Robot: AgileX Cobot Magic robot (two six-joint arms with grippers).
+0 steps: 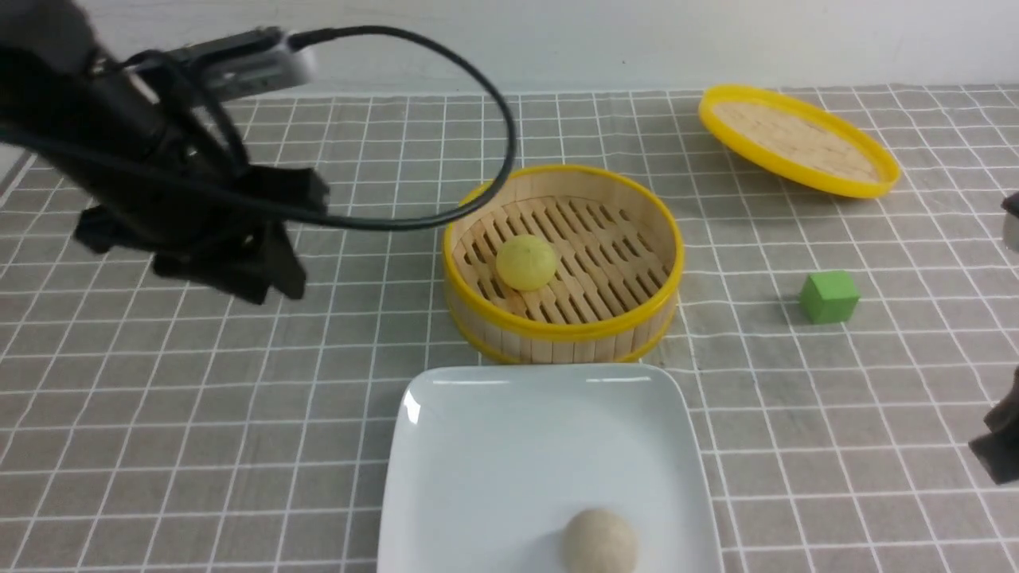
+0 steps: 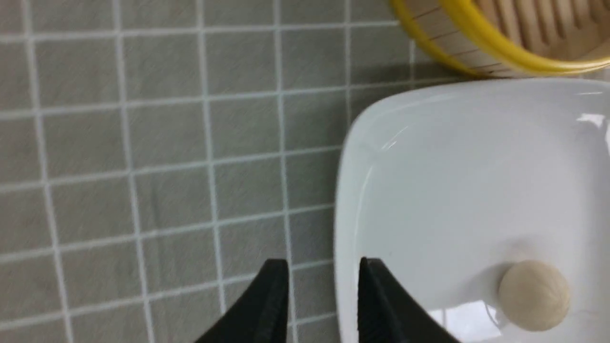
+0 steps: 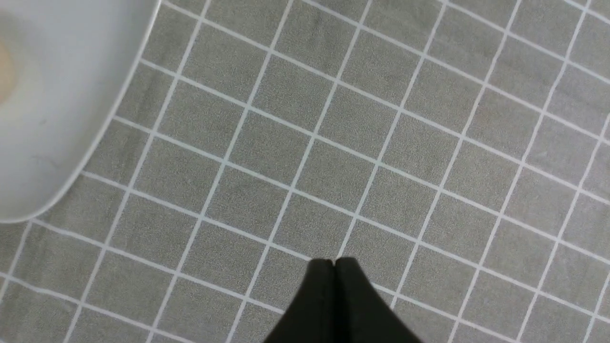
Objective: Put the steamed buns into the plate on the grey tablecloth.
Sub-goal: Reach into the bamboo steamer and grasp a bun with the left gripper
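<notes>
1. The yellow bun (image 1: 525, 261) sits on the slats of the steamer (image 1: 557, 330), left of the middle and clear of the wall. The steamer stands at the centre of the tabletop.
2. The beige bun (image 1: 599, 541) already lies in the plate (image 1: 478, 446), well clear of its edges. The plate rests on the cloth (image 1: 159, 414) at the tabletop's near edge. Its far edge is touching or just beside the steamer; you cannot tell which.
3. Expect the yellow bun to be light and soft, with a matte skin that is unlikely to slip. Too firm a squeeze would probably dent it.
4. Take it from straight above, with one jaw on each side across its widest part, low on the dome. Close only until it holds. The rounded top gives little purchase higher up.
5. The plate is glossy, so a dropped bun may roll or slide. Set it down low, apart from the beige bun.
6. Your left tool (image 2: 324, 274) has its jaws apart with nothing between them. It hangs over the cloth left of the steamer and plate.
7. Your right tool (image 3: 333, 263) has its jaws pressed together and holds nothing. It is over bare cloth to the right of the plate.
8. Leave the lid (image 1: 798, 142) near the far right corner and the cube (image 1: 829, 297) right of the steamer.
9. No brand, label or writing is readable anywhere.
</notes>
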